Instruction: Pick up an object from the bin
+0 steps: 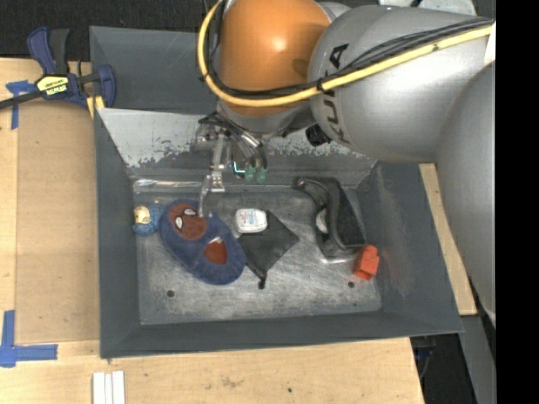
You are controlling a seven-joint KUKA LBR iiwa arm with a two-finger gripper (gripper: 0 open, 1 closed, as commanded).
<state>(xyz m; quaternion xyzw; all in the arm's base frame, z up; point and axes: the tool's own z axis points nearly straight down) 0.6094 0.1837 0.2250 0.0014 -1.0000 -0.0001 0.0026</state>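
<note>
Blue soft fabric slipper-shaped toy point(202, 247) with red patches lies just left of and below the small white rounded plastic tag point(250, 220), the gripper point(207, 197) pointing straight down just up-left of that tag, at the toy's upper edge, wrist above; can't tell how wide it's set.

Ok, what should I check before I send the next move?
1. Gripper is inside the bin walls, at the back: ok.
2. A target lies under it: ok, the blue plush slipper is just in front.
3. Gripper already carries something: cannot tell.
4. Slipper is free of neighbours: not ok, the black cloth meets its right end and a small yellow-blue toy sits at its left.
5. Black handled tool and orange block are out of the way: ok, both lie at the right.
</note>
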